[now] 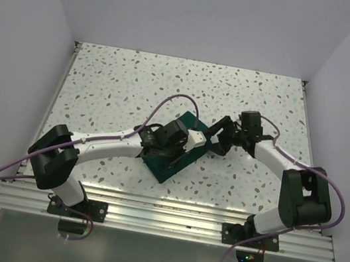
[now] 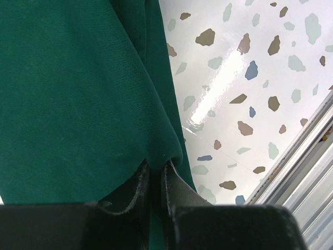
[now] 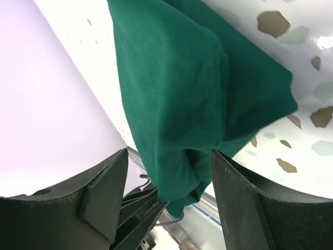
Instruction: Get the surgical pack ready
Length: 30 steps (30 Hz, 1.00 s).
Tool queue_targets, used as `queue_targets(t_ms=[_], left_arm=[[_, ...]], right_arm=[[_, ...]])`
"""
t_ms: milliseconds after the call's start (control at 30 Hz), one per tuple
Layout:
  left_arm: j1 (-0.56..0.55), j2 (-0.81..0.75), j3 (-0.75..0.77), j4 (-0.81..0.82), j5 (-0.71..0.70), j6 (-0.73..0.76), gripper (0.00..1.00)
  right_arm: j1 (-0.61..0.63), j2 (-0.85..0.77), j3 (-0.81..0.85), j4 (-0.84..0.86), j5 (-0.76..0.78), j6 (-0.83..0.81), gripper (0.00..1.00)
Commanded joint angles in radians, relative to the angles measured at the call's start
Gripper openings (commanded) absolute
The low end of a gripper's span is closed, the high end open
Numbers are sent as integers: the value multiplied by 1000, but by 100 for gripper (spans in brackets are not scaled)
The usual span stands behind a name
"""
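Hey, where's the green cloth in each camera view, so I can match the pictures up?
Top external: the green cloth lies mid-table, partly under the two arms.
Left wrist: it fills the left side, its edge pinched by the left end effector.
Right wrist: it hangs at centre, between the open right end effector.
Shared landmark: the speckled tabletop, right of the cloth in both wrist views.

You see a plain dark green drape (image 2: 78, 94) on a glossy white table (image 1: 122, 82) speckled with grey, brown and blue flecks. Your left arm (image 1: 101, 149) and right arm (image 1: 276, 160) are white with black joints. The cable (image 1: 184, 97) is purple, and the walls (image 1: 201, 14) are pale lilac-white.
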Motion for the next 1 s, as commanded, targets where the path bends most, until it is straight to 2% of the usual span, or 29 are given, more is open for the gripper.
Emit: queue_targets(t_ms=[0,233,433,667,967], left_arm=[[-11,-26,-6,12,28,4,0],[-11,-32,-7,12,25,5,0],[-10,-26,0,3,17,16,0],[-10,-16,10,6,34,8,0],[-10,-15,10,3,28,13,0]], right_arm=[[-5,1,23,23,-8,15,68],[-3,36,6,70,-32,21,67],[-2,70,64,-62,1,-11,68],[0,88,52,-28,4,-8,76],[20,131,46,39,15,8,71]])
